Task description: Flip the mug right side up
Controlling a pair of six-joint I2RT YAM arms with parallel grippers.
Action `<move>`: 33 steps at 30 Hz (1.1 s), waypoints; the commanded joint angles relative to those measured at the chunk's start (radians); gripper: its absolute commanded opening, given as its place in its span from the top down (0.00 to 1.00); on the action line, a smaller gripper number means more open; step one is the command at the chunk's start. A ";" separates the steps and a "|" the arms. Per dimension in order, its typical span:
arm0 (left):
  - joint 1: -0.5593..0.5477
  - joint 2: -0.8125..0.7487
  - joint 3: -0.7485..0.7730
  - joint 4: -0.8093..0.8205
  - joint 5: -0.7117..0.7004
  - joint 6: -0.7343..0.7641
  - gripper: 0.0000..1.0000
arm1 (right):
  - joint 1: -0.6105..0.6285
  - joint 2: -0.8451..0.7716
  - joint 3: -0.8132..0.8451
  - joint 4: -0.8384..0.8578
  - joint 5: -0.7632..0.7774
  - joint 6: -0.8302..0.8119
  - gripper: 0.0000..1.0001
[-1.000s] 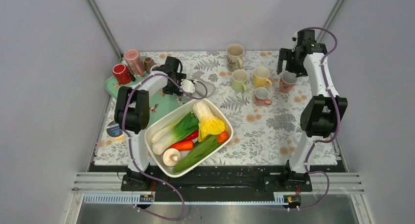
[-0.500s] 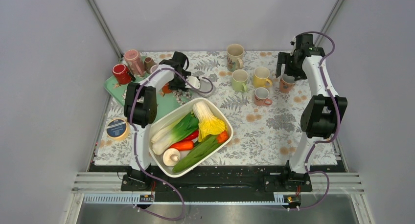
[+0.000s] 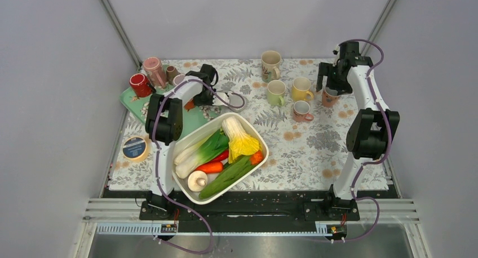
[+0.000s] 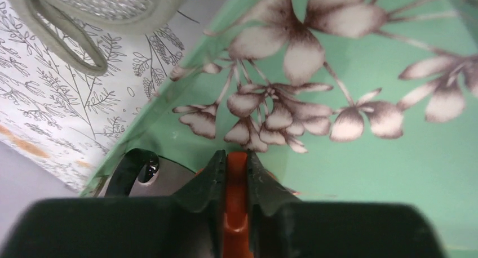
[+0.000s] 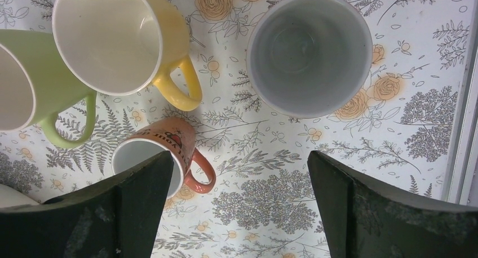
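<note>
My left gripper point(image 4: 237, 156) is shut on the orange handle point(image 4: 237, 201) of the mug, low over the green flowered tray point(image 4: 383, 145). Only that handle and a grey curved surface point(image 4: 169, 179) beside it show in the left wrist view, so I cannot tell which way up the mug is. From above, the left gripper point(image 3: 195, 99) covers the mug point(image 3: 190, 105), leaving an orange sliver visible on the tray point(image 3: 131, 99). My right gripper point(image 5: 239, 173) stands wide open above the upright mugs at the back right, holding nothing.
Red point(image 3: 140, 84), pink point(image 3: 153, 70) and brown point(image 3: 172, 73) mugs crowd the tray's far end. A white mesh-bottomed piece point(image 4: 101, 4) lies beside the tray. Cream point(image 3: 270, 62), green point(image 3: 275, 92), yellow point(image 5: 121, 38), small pink point(image 5: 160, 151) and grey-lined point(image 5: 310, 52) mugs stand upright. A vegetable basin point(image 3: 191, 142) sits in front.
The left gripper lowered a little over the tray and shut on the orange handle. The right arm shifted only slightly, still open.
</note>
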 commanded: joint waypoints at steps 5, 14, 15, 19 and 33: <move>0.001 -0.096 -0.033 0.043 0.010 -0.084 1.00 | -0.001 -0.078 -0.010 0.022 -0.036 -0.006 0.01; 0.020 -0.302 0.007 0.075 0.233 -0.407 1.00 | 0.062 -0.286 -0.105 0.092 -0.087 0.048 0.01; 0.024 -0.326 0.012 0.089 0.283 -0.477 1.00 | 0.071 -0.313 -0.116 0.098 -0.108 0.041 0.01; 0.037 -0.435 0.004 0.147 0.519 -0.781 1.00 | 0.241 -0.416 -0.168 0.157 -0.216 -0.010 0.01; 0.031 -0.610 0.000 0.221 1.060 -1.369 1.00 | 0.655 -0.506 -0.407 0.754 -0.488 0.201 0.02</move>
